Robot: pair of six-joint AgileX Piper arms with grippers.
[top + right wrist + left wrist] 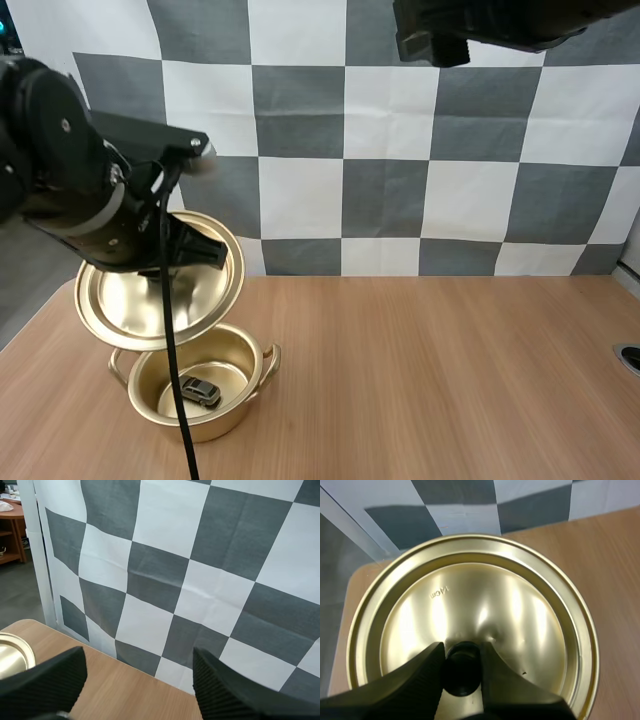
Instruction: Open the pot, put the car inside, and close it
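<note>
Pot [236, 416], shiny gold, holds grey car [201, 392]; left pincer [462, 653] grips lid [485, 595], right pincer [138, 666] wide

Glossy gold metal lid [520, 610], pot [218, 424], matt wood table [450, 380]

My left black two-fingered gripper [462, 666] hangs tilted just above the round golden metal pot [228, 420], its fingertips pinching the black knob [462, 681] of the golden metal lid [515, 605]. My right black two-fingered gripper [137, 685] is raised high, well right of that pot, its fingers spread wide on nothing.
</note>
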